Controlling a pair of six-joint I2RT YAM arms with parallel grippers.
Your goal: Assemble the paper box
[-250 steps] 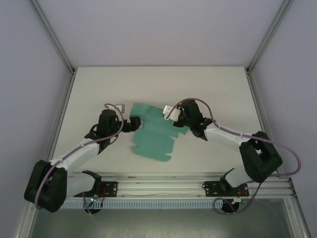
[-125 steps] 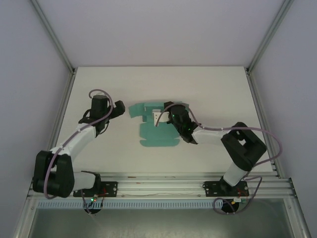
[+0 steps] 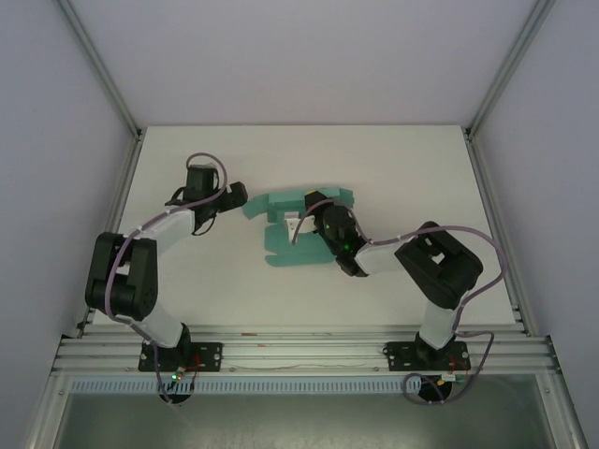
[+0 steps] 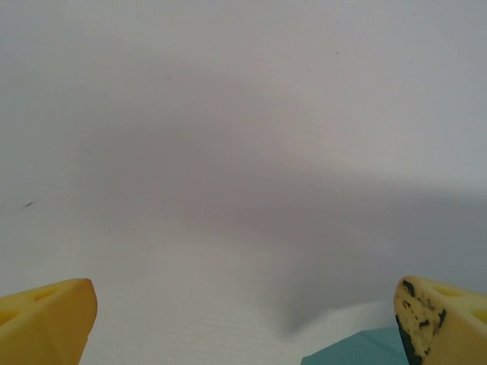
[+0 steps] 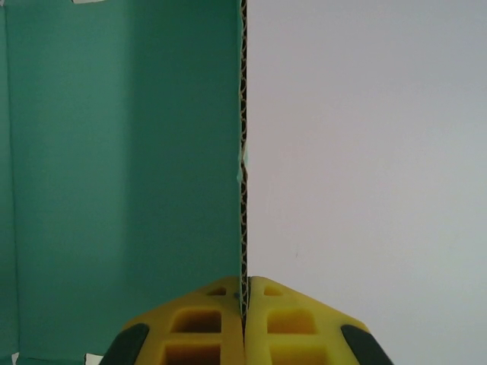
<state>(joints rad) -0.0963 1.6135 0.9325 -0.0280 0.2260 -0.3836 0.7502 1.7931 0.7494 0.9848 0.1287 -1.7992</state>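
Observation:
The paper box [image 3: 285, 245] is a teal die-cut sheet lying mid-table, with its far panels lifted. My right gripper [image 3: 301, 223] is shut on one raised panel. In the right wrist view the yellow fingers [image 5: 205, 319] pinch the corrugated edge [image 5: 243, 152] of that panel, whose teal face [image 5: 122, 175] stands upright to the left of my right gripper [image 5: 245, 304]. My left gripper [image 3: 236, 198] is open just left of the sheet's rounded left flap [image 3: 255, 206], holding nothing. In the left wrist view its two fingertips [image 4: 46, 319] stand wide apart over the white table, and a teal corner [image 4: 358, 351] shows at the bottom right.
The white table [image 3: 393, 168] is bounded by aluminium frame rails [image 3: 122, 187] on both sides and a rail along the near edge [image 3: 299, 351]. Both arms bend in toward the middle, their elbows at the near left and near right.
The left gripper let go of the sheet's left edge and swung far-left, then edged back toward the flap. The right arm drew the sheet farther back and left, lifting a panel.

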